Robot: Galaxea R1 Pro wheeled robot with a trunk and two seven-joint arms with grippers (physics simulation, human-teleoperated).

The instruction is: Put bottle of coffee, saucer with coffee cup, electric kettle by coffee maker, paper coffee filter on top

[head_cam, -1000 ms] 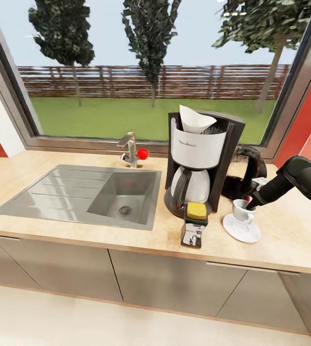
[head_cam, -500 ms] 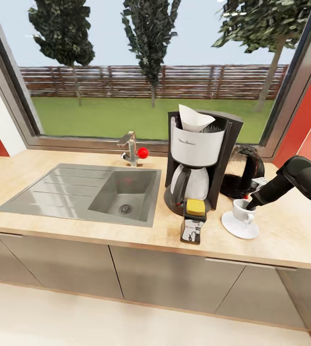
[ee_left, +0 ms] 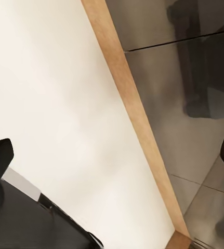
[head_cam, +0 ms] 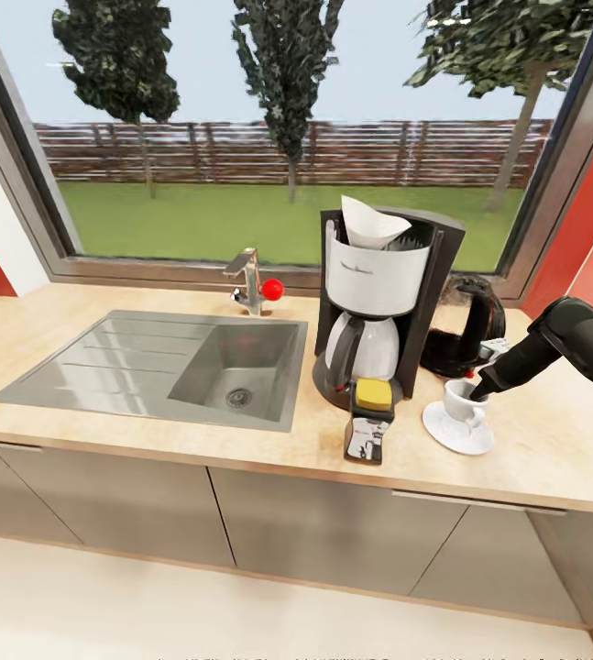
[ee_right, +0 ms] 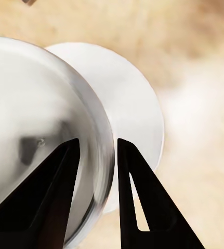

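The coffee maker [head_cam: 383, 307] stands on the kitchen countertop [head_cam: 76, 412], right of the sink, with the paper coffee filter [head_cam: 369, 223] resting in its top. The bottle of coffee [head_cam: 369, 429] stands just in front of its base. To its right the coffee cup [head_cam: 459, 403] sits on the saucer [head_cam: 447, 435]. Behind them is the electric kettle [head_cam: 466, 332]. My right gripper [head_cam: 477, 387] straddles the coffee cup's [ee_right: 34, 104] wall, one finger inside and one outside, shut on it above the saucer [ee_right: 137, 109]. My left gripper [ee_left: 113, 155] is open, down near the floor.
A steel sink [head_cam: 149, 367] with a tap [head_cam: 248, 284] and red knob is set into the counter's left half. A window runs behind the counter. In the left wrist view, a wooden plinth strip [ee_left: 135, 119] divides the pale floor from the dark cabinet fronts [ee_left: 195, 93].
The head view has shifted slightly. My right gripper stays on the cup's rim, and the cup, saucer, bottle, kettle and coffee maker keep their places.
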